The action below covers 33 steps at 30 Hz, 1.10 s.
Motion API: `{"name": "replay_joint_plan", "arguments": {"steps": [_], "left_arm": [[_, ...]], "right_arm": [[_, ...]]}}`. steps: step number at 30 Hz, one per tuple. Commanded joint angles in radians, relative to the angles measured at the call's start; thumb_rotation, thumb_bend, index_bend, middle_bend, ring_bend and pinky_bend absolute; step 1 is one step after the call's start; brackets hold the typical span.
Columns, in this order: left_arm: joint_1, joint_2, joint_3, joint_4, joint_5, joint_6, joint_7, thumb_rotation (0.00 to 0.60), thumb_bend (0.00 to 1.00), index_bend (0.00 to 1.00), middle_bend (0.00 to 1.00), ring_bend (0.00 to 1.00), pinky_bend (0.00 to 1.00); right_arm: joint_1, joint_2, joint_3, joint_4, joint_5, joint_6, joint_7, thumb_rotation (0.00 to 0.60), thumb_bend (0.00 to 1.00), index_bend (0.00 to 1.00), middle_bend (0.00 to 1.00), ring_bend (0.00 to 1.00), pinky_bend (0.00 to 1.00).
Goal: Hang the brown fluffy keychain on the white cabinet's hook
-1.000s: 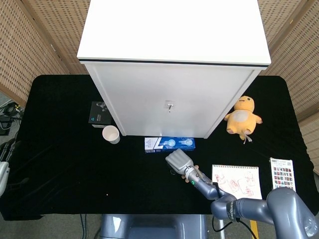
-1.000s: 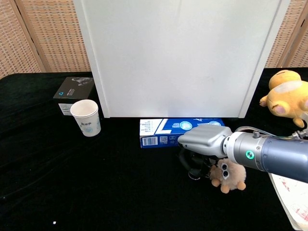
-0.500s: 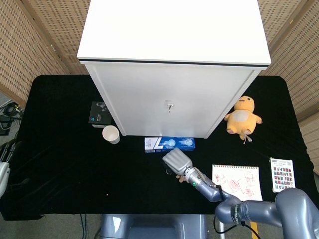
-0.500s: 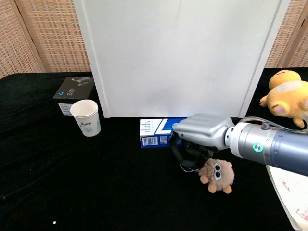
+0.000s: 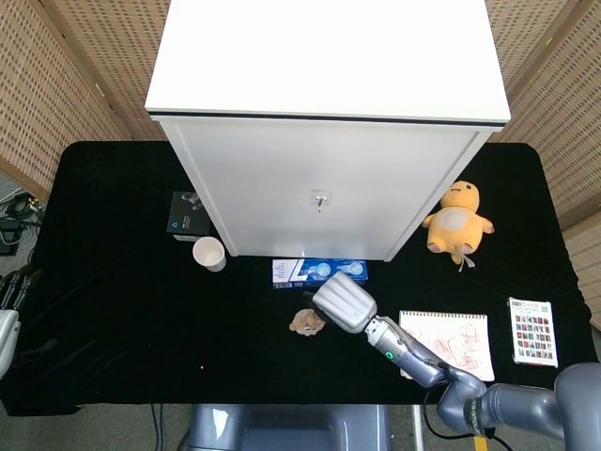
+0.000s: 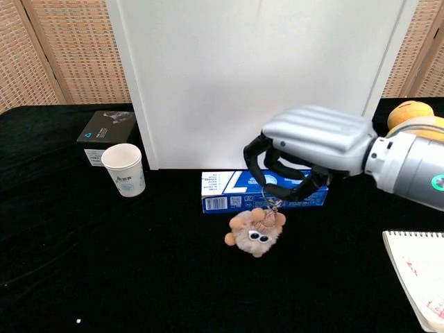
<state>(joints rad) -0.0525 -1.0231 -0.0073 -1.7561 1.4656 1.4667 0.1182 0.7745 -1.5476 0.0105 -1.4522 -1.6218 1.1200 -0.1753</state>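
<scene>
We see the white cabinet (image 5: 324, 122) standing at the back of the black counter (image 5: 122, 329), with a small metal hook (image 5: 320, 200) on its front face. The right robot hand (image 5: 344, 303) hangs over the counter in front of the cabinet, its grey back turned up. The brown fluffy keychain (image 5: 306, 322) shows at its left edge; we cannot tell the grip from here. A blue box (image 5: 319, 272) lies just behind the hand. A paper cup (image 5: 209, 254) and a black box (image 5: 189, 214) stand at the cabinet's left corner. A yellow plush toy (image 5: 457, 222), a sketchbook (image 5: 446, 344) and a colour card (image 5: 532, 331) lie to the right. The left robot hand (image 5: 9, 310) shows partly at the left edge.
</scene>
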Motion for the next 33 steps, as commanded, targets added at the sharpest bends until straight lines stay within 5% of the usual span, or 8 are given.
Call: {"name": "replay_joint_plan", "arguments": {"steps": [1, 15, 33], "left_arm": [[0.001, 0.000, 0.001, -0.001, 0.004, 0.003, 0.002, 0.600, 0.00, 0.00, 0.00, 0.00, 0.00], [-0.001, -0.004, -0.002, 0.000, -0.008, -0.006, 0.006, 0.600, 0.00, 0.00, 0.00, 0.00, 0.00], [-0.004, -0.005, -0.005, 0.001, -0.017, -0.013, 0.007, 0.600, 0.00, 0.00, 0.00, 0.00, 0.00]], "right_arm": [[-0.009, 0.043, 0.000, -0.020, -0.041, 0.033, -0.007, 0.600, 0.65, 0.74, 0.94, 0.91, 1.00], [-0.016, 0.220, 0.045, -0.058, -0.261, 0.237, -0.106, 0.600, 0.66, 0.74, 0.94, 0.91, 1.00], [-0.003, 0.358, 0.215, -0.187, -0.164, 0.220, -0.271, 0.600, 0.66, 0.75, 0.94, 0.91, 1.00]]}}
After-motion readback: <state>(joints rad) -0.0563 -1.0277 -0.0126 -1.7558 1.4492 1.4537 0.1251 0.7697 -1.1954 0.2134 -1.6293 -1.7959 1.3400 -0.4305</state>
